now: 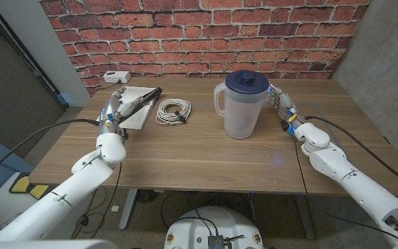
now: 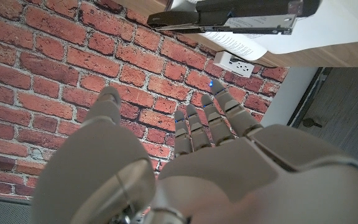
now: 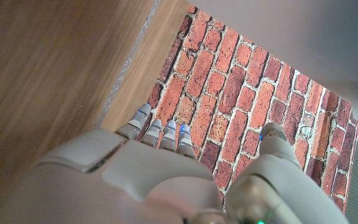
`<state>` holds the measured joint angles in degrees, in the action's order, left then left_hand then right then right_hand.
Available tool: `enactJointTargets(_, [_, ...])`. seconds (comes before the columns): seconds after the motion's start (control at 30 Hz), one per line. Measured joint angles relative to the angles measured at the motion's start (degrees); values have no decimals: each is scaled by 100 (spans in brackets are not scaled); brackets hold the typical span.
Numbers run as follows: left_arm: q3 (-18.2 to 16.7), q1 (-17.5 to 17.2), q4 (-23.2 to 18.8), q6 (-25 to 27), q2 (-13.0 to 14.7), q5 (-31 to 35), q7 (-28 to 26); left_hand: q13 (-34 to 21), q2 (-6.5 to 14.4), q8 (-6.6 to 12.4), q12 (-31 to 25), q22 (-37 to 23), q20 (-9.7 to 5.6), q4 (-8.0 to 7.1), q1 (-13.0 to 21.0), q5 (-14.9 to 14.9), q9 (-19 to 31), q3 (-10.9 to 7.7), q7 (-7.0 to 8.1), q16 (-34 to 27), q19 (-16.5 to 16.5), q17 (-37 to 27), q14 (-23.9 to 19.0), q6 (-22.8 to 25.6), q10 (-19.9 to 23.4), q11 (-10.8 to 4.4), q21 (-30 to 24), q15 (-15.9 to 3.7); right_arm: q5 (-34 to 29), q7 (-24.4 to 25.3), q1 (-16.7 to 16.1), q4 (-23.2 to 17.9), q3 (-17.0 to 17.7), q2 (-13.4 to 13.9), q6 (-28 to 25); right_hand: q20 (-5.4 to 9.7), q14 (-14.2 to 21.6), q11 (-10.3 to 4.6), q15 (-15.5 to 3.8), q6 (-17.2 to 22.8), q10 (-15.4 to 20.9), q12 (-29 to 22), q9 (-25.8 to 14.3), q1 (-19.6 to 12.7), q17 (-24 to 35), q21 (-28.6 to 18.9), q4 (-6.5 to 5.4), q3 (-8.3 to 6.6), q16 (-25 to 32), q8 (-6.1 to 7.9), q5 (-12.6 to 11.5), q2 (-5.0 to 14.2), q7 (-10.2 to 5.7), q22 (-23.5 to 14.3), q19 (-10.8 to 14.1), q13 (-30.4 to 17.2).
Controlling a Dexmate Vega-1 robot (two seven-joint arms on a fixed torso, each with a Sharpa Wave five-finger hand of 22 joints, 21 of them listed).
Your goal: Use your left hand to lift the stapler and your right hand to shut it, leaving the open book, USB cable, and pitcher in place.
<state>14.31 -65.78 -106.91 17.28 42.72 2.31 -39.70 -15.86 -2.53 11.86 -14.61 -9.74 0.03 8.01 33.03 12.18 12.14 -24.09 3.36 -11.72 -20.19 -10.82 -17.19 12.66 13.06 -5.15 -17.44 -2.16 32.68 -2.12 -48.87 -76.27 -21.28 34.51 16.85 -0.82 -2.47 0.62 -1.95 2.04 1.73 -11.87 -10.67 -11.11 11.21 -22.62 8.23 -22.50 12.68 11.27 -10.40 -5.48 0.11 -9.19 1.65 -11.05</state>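
A black stapler (image 1: 144, 100) lies on the white pages of the open book (image 1: 141, 117) at the table's back left. In the left wrist view the stapler (image 2: 229, 15) shows its jaws slightly apart, resting on the page. My left hand (image 1: 118, 105) hovers just left of the stapler, fingers (image 2: 197, 127) spread and holding nothing. The coiled white USB cable (image 1: 173, 111) lies right of the book. A clear pitcher (image 1: 239, 107) with a blue lid stands mid-table. My right hand (image 1: 282, 104) stands just right of the pitcher, fingers (image 3: 160, 134) apart, holding nothing.
A white outlet box (image 1: 116, 77) sits on the table behind the book, against the brick wall (image 1: 206, 34); the left wrist view has this outlet box (image 2: 238, 62) too. Bare wooden table (image 1: 199, 159) stretches in front of the objects.
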Motion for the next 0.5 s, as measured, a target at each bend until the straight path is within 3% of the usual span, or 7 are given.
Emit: enactJointTargets(0.5, [102, 41, 19, 417, -65, 179, -146, -53, -55, 1, 0, -28, -12, 40, 55, -79, -1, 134, 83, 0, 46, 1, 0, 22, -18, -103, 100, 0, 18, -15, 30, 78, 3, -28, 24, 0, 0, 0, 0, 0, 0, 0, 0, -22, 0, 46, 0, 0, 0, 0, 0, 22, 0, 0, 41, 0])
